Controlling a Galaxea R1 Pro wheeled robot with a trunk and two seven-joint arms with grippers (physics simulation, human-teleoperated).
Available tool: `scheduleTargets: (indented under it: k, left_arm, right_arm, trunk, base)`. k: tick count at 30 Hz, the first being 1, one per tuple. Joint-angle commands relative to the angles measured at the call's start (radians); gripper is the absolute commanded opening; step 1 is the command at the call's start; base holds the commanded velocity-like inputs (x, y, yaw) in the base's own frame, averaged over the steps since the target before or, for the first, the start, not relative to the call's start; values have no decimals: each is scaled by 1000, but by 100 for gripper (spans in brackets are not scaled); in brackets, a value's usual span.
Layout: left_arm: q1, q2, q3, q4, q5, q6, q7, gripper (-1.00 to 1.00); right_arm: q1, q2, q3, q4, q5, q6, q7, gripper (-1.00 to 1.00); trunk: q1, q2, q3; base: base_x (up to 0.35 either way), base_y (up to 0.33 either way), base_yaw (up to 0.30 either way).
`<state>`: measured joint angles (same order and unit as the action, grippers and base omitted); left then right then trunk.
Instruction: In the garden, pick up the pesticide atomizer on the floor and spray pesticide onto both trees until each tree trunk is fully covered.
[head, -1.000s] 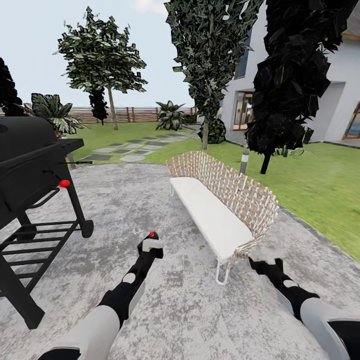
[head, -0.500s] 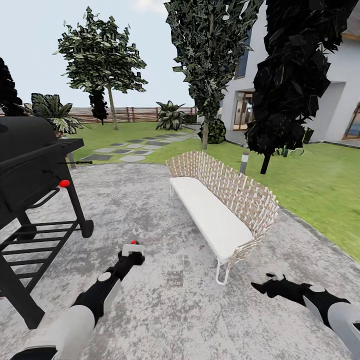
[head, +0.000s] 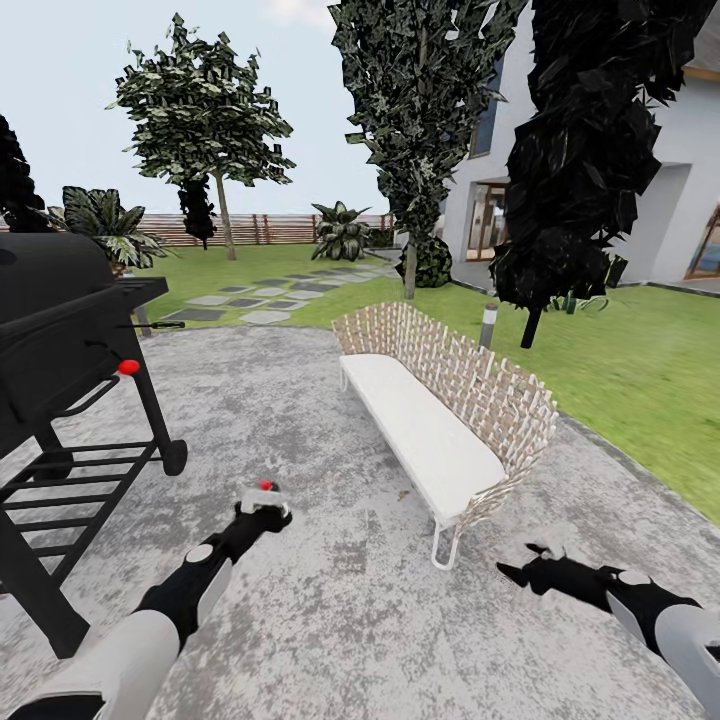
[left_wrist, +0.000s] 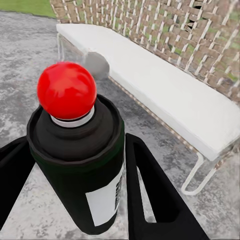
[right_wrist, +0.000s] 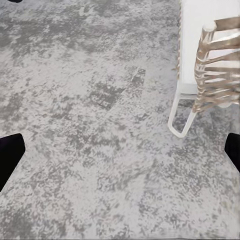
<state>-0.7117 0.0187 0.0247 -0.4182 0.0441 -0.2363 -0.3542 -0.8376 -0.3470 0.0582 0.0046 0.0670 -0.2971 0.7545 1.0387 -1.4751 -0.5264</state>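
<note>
**Atomizer in my left claw, on the patio**

My left gripper (head: 262, 508) is closed around the pesticide atomizer (left_wrist: 80, 165), a dark can with a red button on top, its fingers (left_wrist: 150, 190) pressed to either side; I hold it low over the grey paving (head: 330, 600), between the black grill (head: 60, 340) and the white bench (head: 430, 420); my right gripper (head: 522, 568) hangs spread wide and empty near the bench leg (right_wrist: 182, 122); two trees (head: 205, 110) stand on the lawn (head: 620, 370) beyond, the nearer trunk (head: 409, 268) behind the bench.
</note>
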Motion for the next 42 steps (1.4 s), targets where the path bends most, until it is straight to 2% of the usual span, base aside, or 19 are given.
scheduleTargets:
  k: [1,6,17,21,27,30,42]
  left_arm:
    - [0,2,-2,0,-7,0,-15,-100]
    - [0,10,-8,1,-34,-1,-68,-100]
    - [0,10,-9,1,-38,-1,-75,-100]
    - [0,10,-9,1,-37,0,-72,-100]
    - [0,9,-8,1,-35,0,-69,-100]
    - [0,9,-8,1,-34,0,-69,-100]
    - [0,9,-8,-1,-33,0,-69,-100]
  right_arm:
    - [0,0,0,0,0,0,-11,100]
    - [0,2,0,0,0,0,-46,100]
    - [0,7,2,0,1,0,-52,100]
    - [0,17,2,0,3,-1,-71,100]
    - [0,50,2,1,6,-1,-192,100]
    - [0,60,2,1,6,0,-224,100]
    - [0,68,2,3,7,0,-239,100]
  trunk:
    - [0,0,0]
    - [0,0,0]
    - [0,0,0]
    - [0,0,0]
    - [0,0,0]
    - [0,0,0]
    - [0,0,3]
  base:
    - [0,0,0]
    - [0,0,0]
    - [34,0,0]
    - [268,0,0]
    - [329,0,131]
    - [340,0,257]
    - [338,53,276]
